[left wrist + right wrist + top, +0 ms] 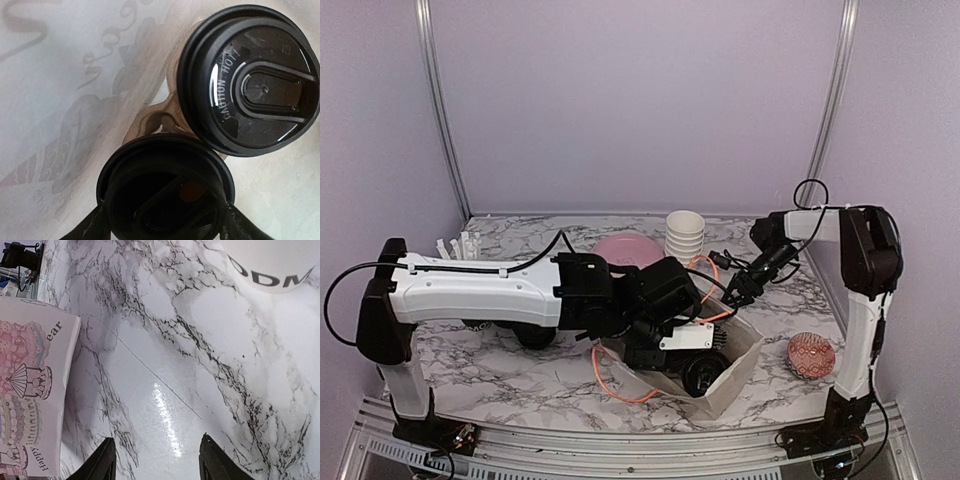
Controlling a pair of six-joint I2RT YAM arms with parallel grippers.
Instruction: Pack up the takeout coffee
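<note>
The left end effector [165,202] is clamped on a coffee cup [165,185]: its two dark fingers [85,227] press against either side of the round black lid at the bottom centre of the left wrist view. Just beside it, toward the upper right, stands a second coffee cup [250,80], its lid embossed "CAUTION HOT". The two lids are close but do not clearly touch. Both cups sit inside the white paper bag [740,362], whose pale inner wall fills the left of that view with a faint print showing through. The right end effector [157,438] hangs with its fingers apart and nothing between them, over bare table [520,375]. The bag's printed side lies at the left edge of the right wrist view, and a white curved surface with black lettering [270,260] sits in the upper right corner, too cropped to identify. The table has a glossy white marble pattern with dark veins and reflects a streak of light. In the top view, a pink plate [625,250] and a stack of white ribbed cups [685,233] stand at the back. A red patterned bowl [811,354] is at the right, and white straws [460,245] show behind the left arm. Plain lilac walls [640,100] and metal posts [438,110] enclose the table.
</note>
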